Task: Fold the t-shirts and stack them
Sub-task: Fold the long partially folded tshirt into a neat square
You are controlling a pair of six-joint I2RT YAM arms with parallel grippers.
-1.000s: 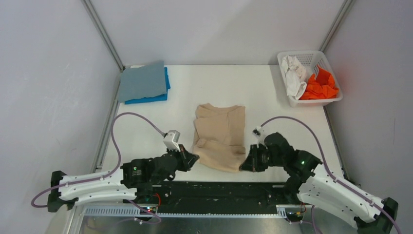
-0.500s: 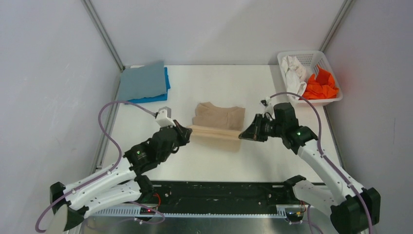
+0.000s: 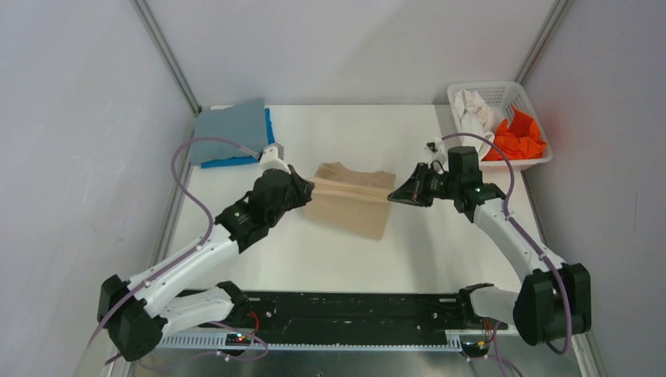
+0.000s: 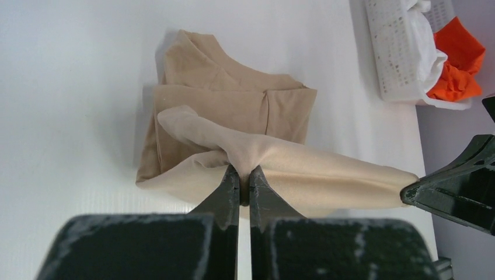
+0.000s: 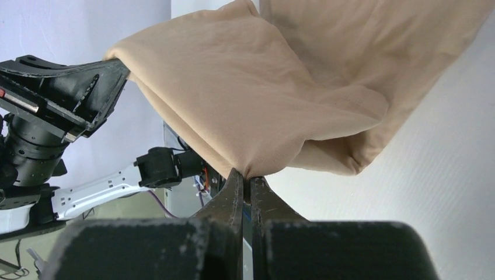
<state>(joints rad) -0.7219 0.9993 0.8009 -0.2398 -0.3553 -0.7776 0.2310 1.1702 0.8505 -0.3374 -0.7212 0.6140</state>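
Both arms hold up the tan soft cloth t-shirt (image 3: 351, 216).
The left claw (image 3: 308, 185) and right claw (image 3: 393, 196) each pinch its raised fold, taut between them; the rest drapes onto the middle of the white surface (image 3: 330, 251).

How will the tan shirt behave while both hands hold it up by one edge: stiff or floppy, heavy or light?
Probably floppy: the tan shirt stretches taut only between the left hand and the right hand, and the rest drapes down. Likely light, since small pinches of cloth hold it. It would likely sag if the hands move closer.
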